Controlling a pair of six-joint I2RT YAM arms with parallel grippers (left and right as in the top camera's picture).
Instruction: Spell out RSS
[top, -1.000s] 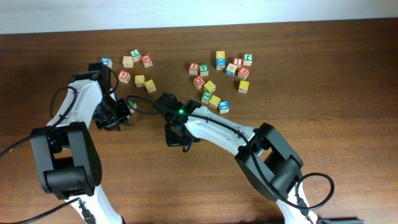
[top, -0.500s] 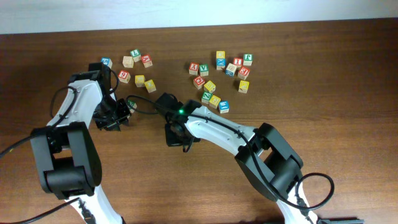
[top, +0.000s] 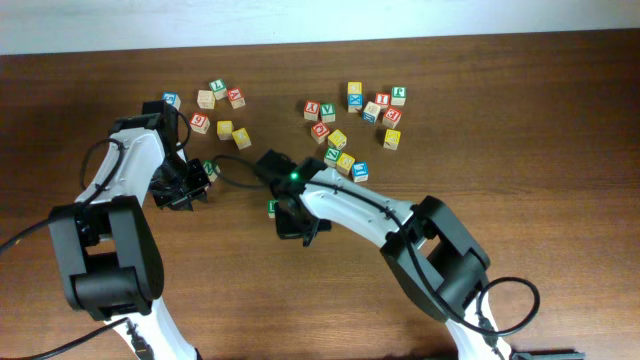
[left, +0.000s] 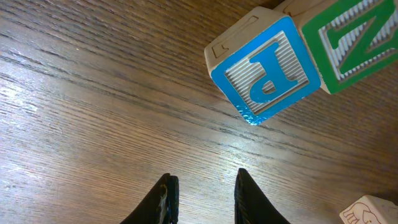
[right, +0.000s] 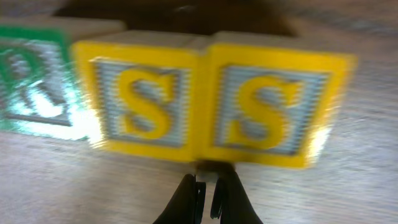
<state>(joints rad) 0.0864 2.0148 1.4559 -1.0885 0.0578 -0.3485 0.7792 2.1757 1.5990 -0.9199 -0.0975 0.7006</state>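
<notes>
Cubes spelling the word are sitting in one row in the right wrist view. The R cube (right: 34, 81), green and white, is at the left edge of the frame. The first S cube (right: 143, 99) is in the middle and the second S cube (right: 270, 102) is right of centre, both yellow. The two S cubes are touching side to side. The R cube is lying just beside the first S, but the blur is hiding whether they touch. All three letters are reading upright and in order.

In the overhead view the row is mostly hiding under the right arm at mid frame, with only a green sliver showing.

The right fingers (right: 185, 202) are pressing together at bottom centre of that wrist frame, just below the seam between the S cubes, pinching nothing.

Spelling is looking done, by my read. What is remaining is probably just clearing the right arm without nudging the row.

The left fingers (left: 163, 200) are standing slightly spread and holding nothing, hovering over bare desk (top: 520, 200) at the lower middle of their frame. A blue P cube (left: 267, 71) and a green-faced cube (left: 354, 37) are sitting upper right, apart from them.

Loose cubes (top: 338, 139) are lying scattered across the overhead frame's upper middle, unneeded.
</notes>
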